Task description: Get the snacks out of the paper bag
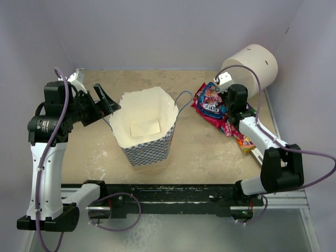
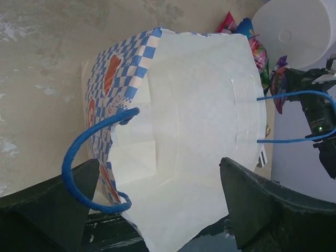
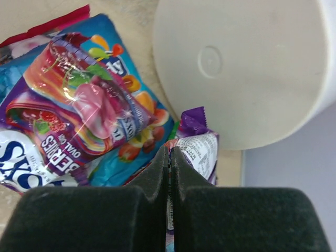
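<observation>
The blue-and-white checkered paper bag (image 1: 147, 149) stands upright mid-table with its mouth open. Only its cream inside and folded bottom show, with no packet visible in it. My left gripper (image 1: 106, 103) is open beside the bag's left rim. In the left wrist view the gripper (image 2: 160, 163) has its fingers spread on either side of the bag mouth (image 2: 199, 105), with a blue cord handle (image 2: 79, 168) by one finger. The snacks (image 1: 210, 102) lie piled at the right. My right gripper (image 1: 232, 105) is over them, shut (image 3: 169, 149) on a purple packet (image 3: 202, 149).
A big white cylinder (image 1: 251, 67) lies at the back right, close behind the snack pile and my right gripper; it also shows in the right wrist view (image 3: 241, 68). An orange packet (image 1: 244, 142) lies beside the right arm. White walls enclose the table.
</observation>
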`<state>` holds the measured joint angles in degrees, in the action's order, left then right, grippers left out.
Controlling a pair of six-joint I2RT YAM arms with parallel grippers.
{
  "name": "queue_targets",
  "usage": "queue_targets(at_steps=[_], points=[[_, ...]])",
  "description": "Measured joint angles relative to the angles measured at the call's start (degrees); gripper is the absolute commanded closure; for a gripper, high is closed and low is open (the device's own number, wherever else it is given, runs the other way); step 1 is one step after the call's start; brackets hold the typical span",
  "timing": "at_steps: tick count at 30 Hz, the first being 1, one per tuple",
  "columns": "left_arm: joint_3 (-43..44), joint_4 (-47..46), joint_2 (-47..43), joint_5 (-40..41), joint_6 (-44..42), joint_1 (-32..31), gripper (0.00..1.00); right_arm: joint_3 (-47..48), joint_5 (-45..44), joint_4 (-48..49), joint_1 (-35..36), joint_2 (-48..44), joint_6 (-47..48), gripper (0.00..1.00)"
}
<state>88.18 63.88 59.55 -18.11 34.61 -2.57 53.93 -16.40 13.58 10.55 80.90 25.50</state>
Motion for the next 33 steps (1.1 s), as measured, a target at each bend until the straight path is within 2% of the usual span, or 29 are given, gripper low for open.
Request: queue_targets(at_steps=[15, 18, 21, 24, 28, 33], points=[[-1.57, 1.49, -1.75, 1.25, -1.42, 0.00, 0.01, -2.91, 10.43, 0.02, 1.09, 3.89, -17.73, 1.00], [-1.55, 1.42, -1.88, 0.83, -1.42, 0.00, 0.01, -3.21, 10.62, -0.96, 1.05, 3.87, -20.35, 0.88], [-1.27, 1.62, -1.86, 0.83, -1.44, 0.00, 0.01, -3.15, 10.84, -2.38, 1.07, 3.74, -21.68, 0.65], [-0.17, 1.88, -1.81, 1.18, -1.49, 0.00, 0.01, -2.62, 11.17, -5.68, 1.07, 3.39, -22.43, 0.48], [1.79, 2.51, -1.84, 2.84, -2.34, 0.00, 0.01, -2.08, 10.88, -9.07, 1.07, 1.31, -23.50, 0.35], [3.69, 3.58, -1.86, 4.76, -3.30, 0.00, 0.01, 1.90, 9.90, -14.01, 1.07, -0.85, -25.16, 0.02]])
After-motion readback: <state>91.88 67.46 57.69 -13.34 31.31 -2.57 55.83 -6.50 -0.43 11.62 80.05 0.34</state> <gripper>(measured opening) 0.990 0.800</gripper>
